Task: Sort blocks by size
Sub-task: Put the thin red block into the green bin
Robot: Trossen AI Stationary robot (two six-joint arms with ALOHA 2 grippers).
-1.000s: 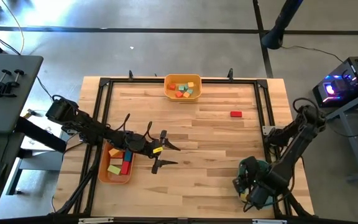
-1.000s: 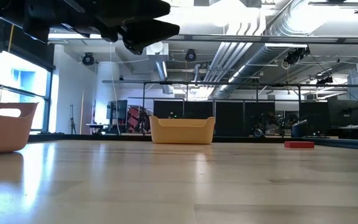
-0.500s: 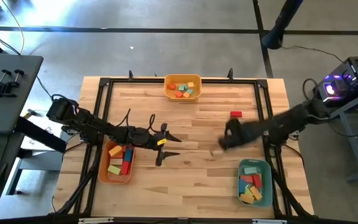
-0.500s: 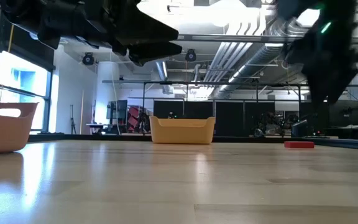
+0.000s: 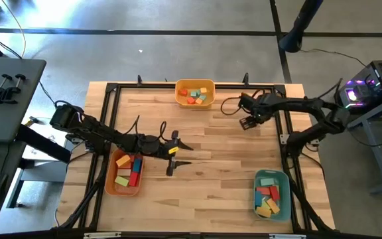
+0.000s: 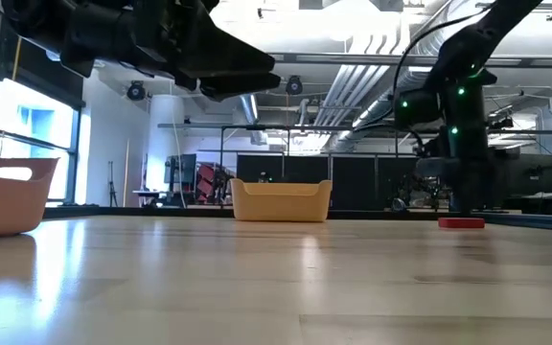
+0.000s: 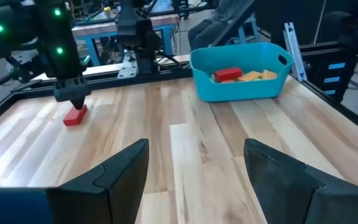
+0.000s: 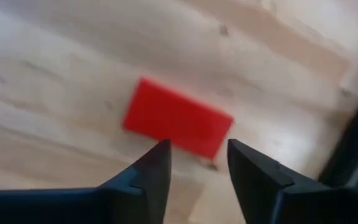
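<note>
Hovering over the last loose red block (image 8: pixel 178 126), near the table's right frame rail, the right gripper (image 8: pixel 197 163) is seen parted, nothing grasped. Block is judged light, rigid, smooth; best pinched across its short sides. Left gripper (image 7: pixel 194 168) is parked spread mid-table.

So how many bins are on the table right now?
3: a yellow bin at the far edge, an orange bin near the left arm, and a teal bin at the near right corner.
</note>
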